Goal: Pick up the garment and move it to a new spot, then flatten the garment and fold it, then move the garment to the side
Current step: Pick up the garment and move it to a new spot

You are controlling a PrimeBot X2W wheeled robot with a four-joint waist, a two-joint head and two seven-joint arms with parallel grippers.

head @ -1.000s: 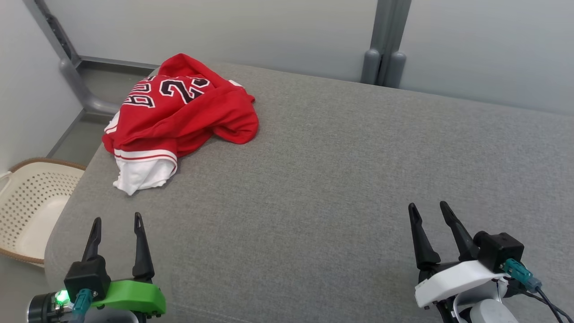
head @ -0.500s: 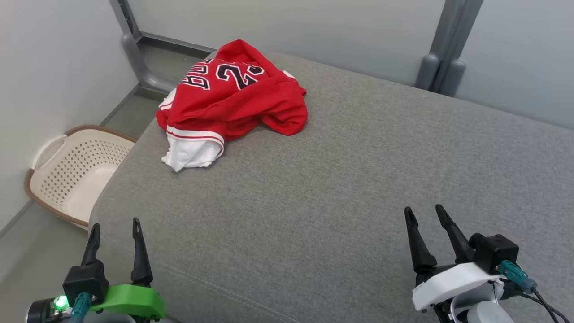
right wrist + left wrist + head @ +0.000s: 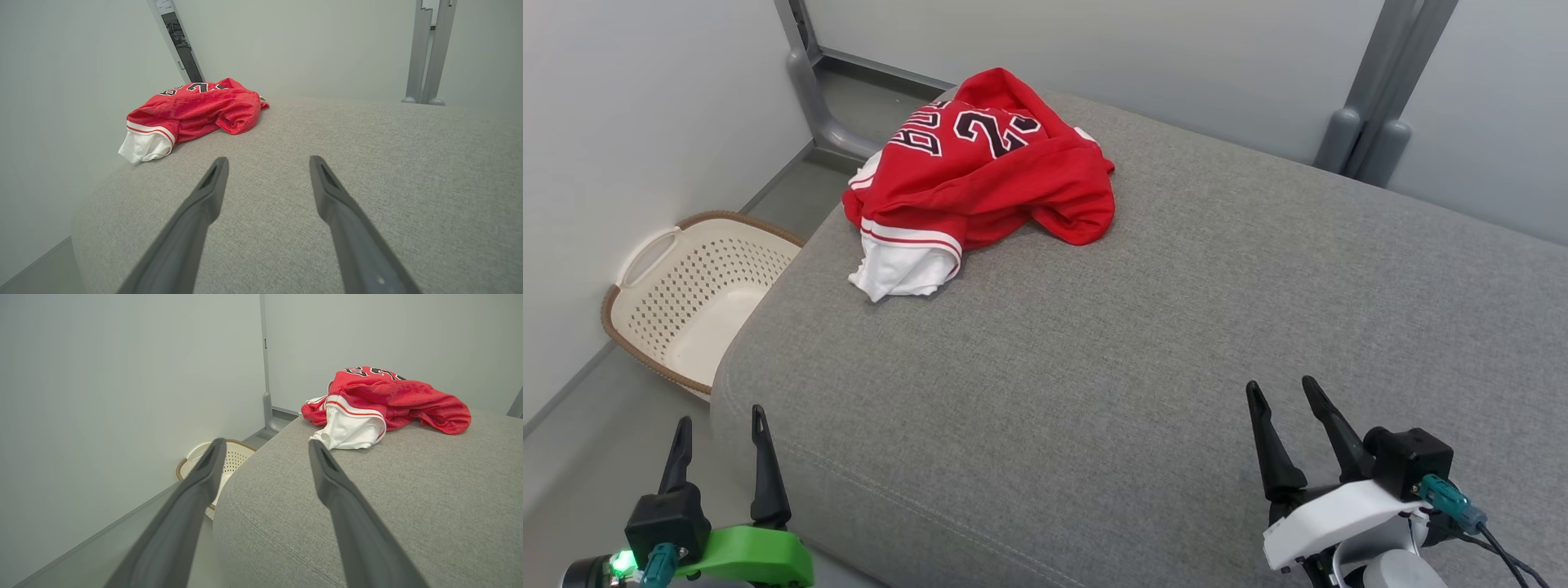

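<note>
A crumpled red jersey (image 3: 988,175) with black-and-white numbers and a white trimmed end lies at the far left corner of the grey cushioned surface (image 3: 1143,327). The left wrist view has the jersey (image 3: 384,402) ahead and to the right; in the right wrist view the jersey (image 3: 192,112) is far off to the left. My left gripper (image 3: 719,426) hangs open off the surface's near left corner, nothing between its fingers. My right gripper (image 3: 1284,395) stands open over the near right part of the surface, empty too. Both are far from the jersey.
A cream perforated laundry basket (image 3: 686,286) sits on the floor left of the surface, against the pale wall; it also appears as the basket (image 3: 229,457) between my left fingers. Grey posts (image 3: 1372,122) rise behind the far edge. The surface's middle is bare grey fabric.
The head camera has turned left, so jersey and basket sit further right in the picture. Both grippers stay open and low, the left one now off the surface's corner.
</note>
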